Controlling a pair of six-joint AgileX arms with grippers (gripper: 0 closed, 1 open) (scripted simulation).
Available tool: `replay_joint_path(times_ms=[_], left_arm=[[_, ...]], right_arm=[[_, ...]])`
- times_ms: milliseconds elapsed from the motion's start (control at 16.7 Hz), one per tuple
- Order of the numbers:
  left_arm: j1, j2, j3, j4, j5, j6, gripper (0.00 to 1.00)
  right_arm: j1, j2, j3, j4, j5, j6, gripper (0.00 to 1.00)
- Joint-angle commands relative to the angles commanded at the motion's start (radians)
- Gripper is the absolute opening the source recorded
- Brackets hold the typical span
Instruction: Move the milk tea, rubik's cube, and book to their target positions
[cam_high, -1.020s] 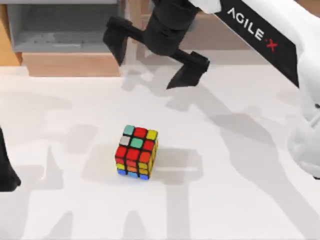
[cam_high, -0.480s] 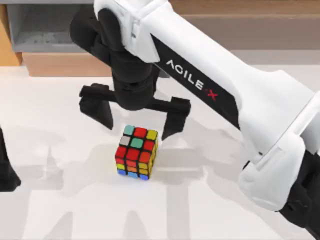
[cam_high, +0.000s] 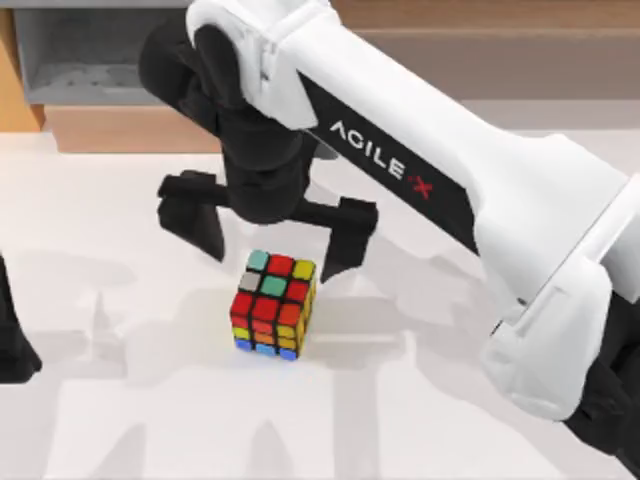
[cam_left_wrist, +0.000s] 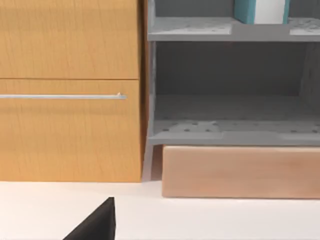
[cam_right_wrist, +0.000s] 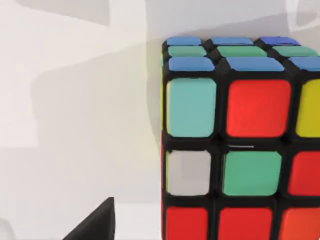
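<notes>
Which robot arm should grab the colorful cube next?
The right one, probably. Its tool hangs open just above the rubik's cube, with the cube close up in the right wrist view. The left arm sits away at the table's left edge.

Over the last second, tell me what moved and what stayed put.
The right arm swung in from the table's far edge, bringing the open right gripper down just beyond the rubik's cube; the last half second brought almost no further motion. It has grasped nothing. The cube has not shifted, and the left arm stays parked at the table's left edge.
</notes>
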Motion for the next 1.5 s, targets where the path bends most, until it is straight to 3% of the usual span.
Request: replay_joint_path(times_ms=[480, 840, 1500], left_arm=[[0.0, 0.0, 0.0, 0.0, 0.0, 0.0, 1.0], [0.0, 0.0, 0.0, 0.0, 0.0, 0.0, 1.0], [0.0, 0.0, 0.0, 0.0, 0.0, 0.0, 1.0]], right_arm=[[0.004, -0.122, -0.423, 0.293, -0.001, 0.003, 1.0], [0.005, -0.132, -0.463, 0.327, -0.002, 0.004, 1.0], [0.005, -0.132, -0.463, 0.327, -0.002, 0.004, 0.17]])
